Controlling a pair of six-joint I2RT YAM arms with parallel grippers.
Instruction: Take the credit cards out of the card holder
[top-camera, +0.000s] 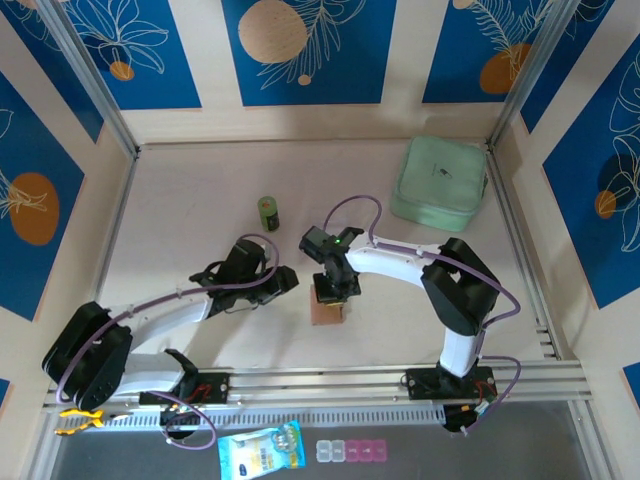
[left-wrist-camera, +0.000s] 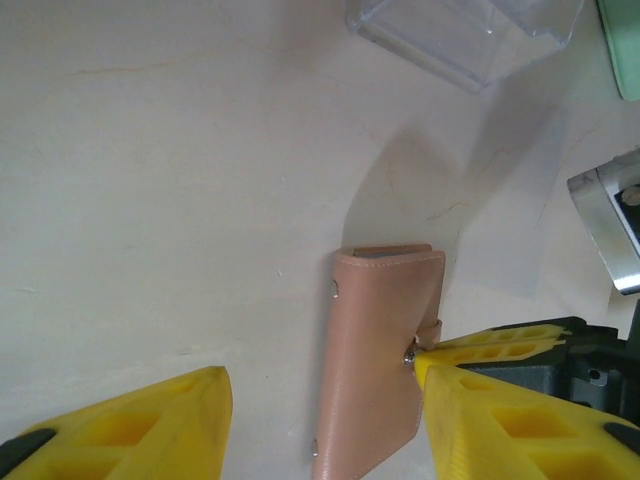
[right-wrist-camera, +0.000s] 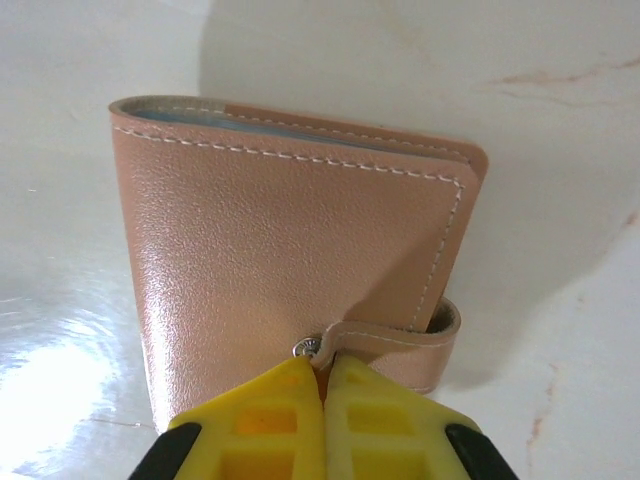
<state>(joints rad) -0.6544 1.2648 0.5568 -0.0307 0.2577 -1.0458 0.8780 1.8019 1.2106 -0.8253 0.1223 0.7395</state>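
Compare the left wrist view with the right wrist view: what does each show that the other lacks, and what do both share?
Left wrist extras: a clear box at the top, a corner of a mint case, and the open left end effector with the holder beyond its fingers.
Right wrist extras: the holder's white stitching and a bluish strip inside its top edge.
Shared: the closed tan holder on the pale table, with the right end effector shut at its snap tab.

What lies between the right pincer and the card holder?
Nothing: in the right wrist view the shut right pincer has its tips at the snap tab of the card holder.
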